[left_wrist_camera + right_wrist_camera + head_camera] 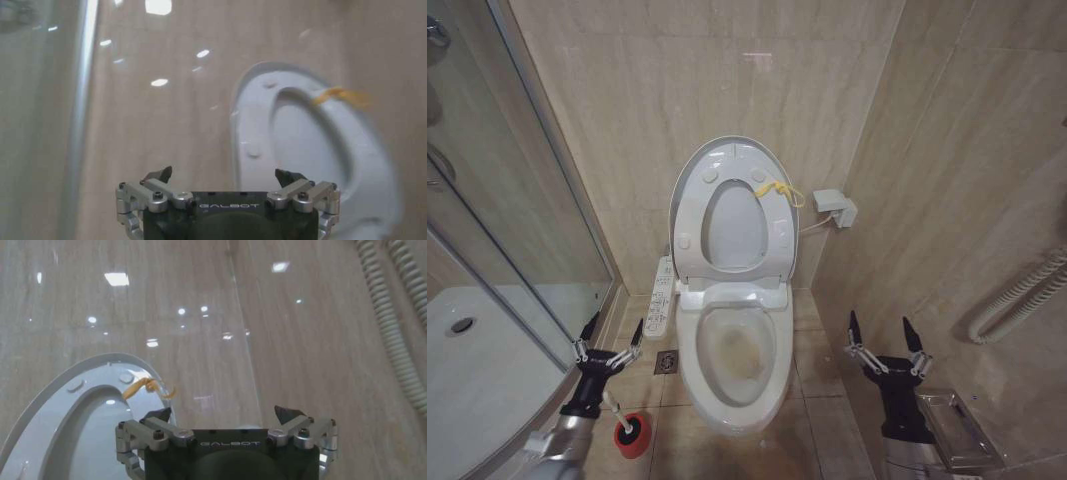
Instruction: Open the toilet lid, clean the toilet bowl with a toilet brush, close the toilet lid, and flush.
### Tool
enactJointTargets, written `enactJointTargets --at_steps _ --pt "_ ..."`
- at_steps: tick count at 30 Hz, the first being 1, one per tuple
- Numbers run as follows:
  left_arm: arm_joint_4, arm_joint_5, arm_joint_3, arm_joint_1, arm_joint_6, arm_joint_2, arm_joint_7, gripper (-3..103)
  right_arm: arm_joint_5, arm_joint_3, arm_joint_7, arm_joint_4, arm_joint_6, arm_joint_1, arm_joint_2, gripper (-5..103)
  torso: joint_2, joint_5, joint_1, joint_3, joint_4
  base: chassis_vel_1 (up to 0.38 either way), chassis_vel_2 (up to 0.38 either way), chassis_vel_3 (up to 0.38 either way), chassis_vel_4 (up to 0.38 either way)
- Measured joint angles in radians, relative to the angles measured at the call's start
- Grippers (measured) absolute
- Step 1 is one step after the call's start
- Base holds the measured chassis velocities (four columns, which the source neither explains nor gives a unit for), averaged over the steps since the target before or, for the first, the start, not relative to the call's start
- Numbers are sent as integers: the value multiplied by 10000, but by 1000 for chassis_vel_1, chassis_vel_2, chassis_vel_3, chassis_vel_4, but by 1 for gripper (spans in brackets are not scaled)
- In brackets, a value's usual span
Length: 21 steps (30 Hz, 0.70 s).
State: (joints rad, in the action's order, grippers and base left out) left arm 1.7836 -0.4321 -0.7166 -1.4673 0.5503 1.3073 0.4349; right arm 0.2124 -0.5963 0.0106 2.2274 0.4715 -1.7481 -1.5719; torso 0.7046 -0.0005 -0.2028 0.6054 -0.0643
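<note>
The toilet lid (735,225) stands upright against the wall, a yellow cord (779,190) tied to the seat ring. The white seat ring (692,215) is raised against it. Below them the toilet bowl (732,350) lies uncovered, with yellowish stains inside. The toilet brush (613,407) stands in a red holder (632,440) on the floor left of the bowl. My left gripper (615,325) (223,175) hovers open just above the brush, holding nothing. To the right of the bowl my right gripper (880,322) (223,413) is open and holds nothing too. Both wrist views face the raised lid (300,135) (60,377).
A glass shower enclosure (517,200) with a white tray (467,370) bounds the left side. A button panel (660,295) sits on the toilet's left, a floor drain (667,362) beside it. A wall box (835,207), a corrugated hose (1022,295) and a metal bin (957,425) are on the right.
</note>
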Motion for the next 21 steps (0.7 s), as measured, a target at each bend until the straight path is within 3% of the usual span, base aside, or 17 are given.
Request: enactJointTargets --at_steps 1,3,4,6,7,10,15,18,21 --pt "-780 -460 -128 177 272 -107 657 100 -17 53 19 -65 3 47 -69 100 -1 3 -1 0 0 0 0 0 0" --pt "-948 -568 -139 213 318 -131 769 100 -19 68 24 -88 4 59 -85 100 -1 3 -1 1 2 0 0 0 0" --pt "-2085 -1260 -174 522 630 -238 1573 100 -22 140 47 -194 14 124 -130 100 -2 0 -2 1 4 0 0 0 0" --pt "-3085 -1480 -175 832 883 -244 2122 100 -19 162 65 -278 28 185 -138 100 -1 2 -2 1 0 0 0 0 0" --pt "-3085 -1480 -175 832 883 -244 2122 100 -19 162 65 -278 28 185 -138 100 -1 2 -2 1 0 0 0 0 0" --pt "-4675 -1204 -222 1335 1213 -105 2536 100 69 152 69 -328 31 270 -90 100 -1 0 -2 2 4 0 0 0 0" --pt "-5892 -396 -424 1627 1465 -24 2246 100 205 117 72 -383 36 297 9 100 -2 2 -2 2 3 0 0 0 0" --pt "-6641 280 -529 1669 1558 14 1604 100 359 65 65 -540 101 369 104 100 -2 5 -2 1 5 0 0 0 0" --pt "-6856 438 -539 1691 1558 61 1220 100 418 56 59 -637 125 431 146 100 -1 5 -1 1 4 0 0 0 0"
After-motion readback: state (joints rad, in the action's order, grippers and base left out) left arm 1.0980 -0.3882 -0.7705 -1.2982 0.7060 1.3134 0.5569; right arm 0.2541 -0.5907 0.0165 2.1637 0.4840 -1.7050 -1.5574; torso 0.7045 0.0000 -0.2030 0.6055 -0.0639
